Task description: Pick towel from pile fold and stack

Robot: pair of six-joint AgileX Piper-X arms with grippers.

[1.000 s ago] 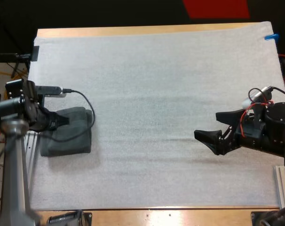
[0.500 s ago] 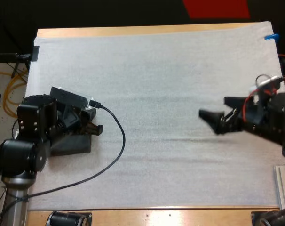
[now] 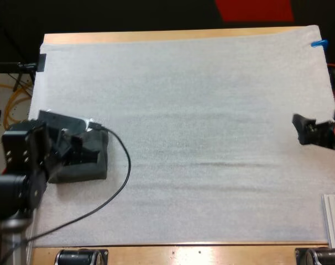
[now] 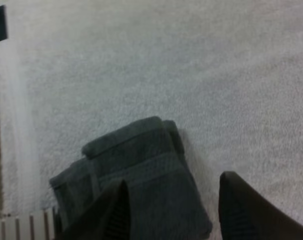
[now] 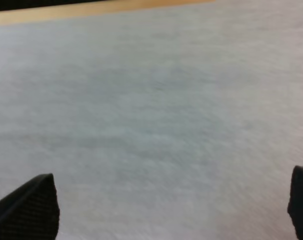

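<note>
Folded towel (image 3: 82,170) at left edge of surface (image 3: 212,165), directly beneath left gripper (image 4: 175,179), spread and holding nothing. Right gripper (image 5: 174,175) likewise spread, at far right, well apart from towel. Left decidedly nearer.

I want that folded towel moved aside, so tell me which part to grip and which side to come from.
Probably best to take the folded towel at its thick edge facing the middle of the mat, from above with the left hand. The towel lies flat in stacked layers, and that hand's open fingers straddle this edge, one over cloth, one over bare mat.
</note>
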